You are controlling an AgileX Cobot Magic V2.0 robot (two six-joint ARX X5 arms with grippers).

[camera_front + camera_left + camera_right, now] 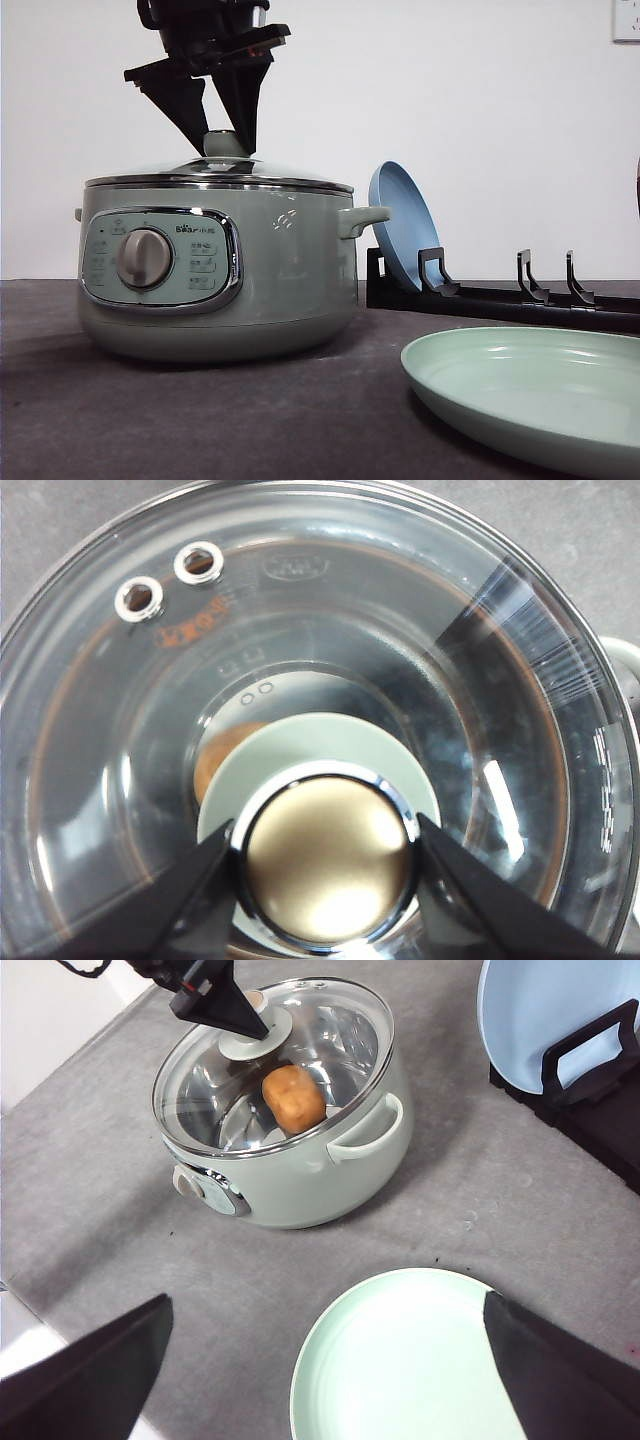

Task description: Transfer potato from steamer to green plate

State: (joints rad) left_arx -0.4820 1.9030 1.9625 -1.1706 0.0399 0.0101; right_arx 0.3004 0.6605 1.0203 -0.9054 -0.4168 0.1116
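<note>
I count one steamer [215, 265], one potato [293, 1098], two plates and one black rack [500, 292] on the grey worktop [150, 420]. The potato lies inside the steamer, under the glass lid [275, 1060], which sits closed on the pot. My left pincer [218, 125] stands over the lid with its two fingers on either side of the knob [328, 860], their tips touching its chrome rim, so it is closed on the knob. My right pincer [325, 1360] is wide open and holds nothing; it hangs above the green plate [405, 1360], which lies flat and bare near the steamer. The blue plate [402, 225] stands tilted in the rack, just beside the steamer's side handle [362, 218]. The front view shows the control panel and dial [145, 258], but not the potato. My right wrist view shows the potato plainly through the glass. My left wrist view shows just an orange-brown edge of it beside the knob's pale green base.
</note>
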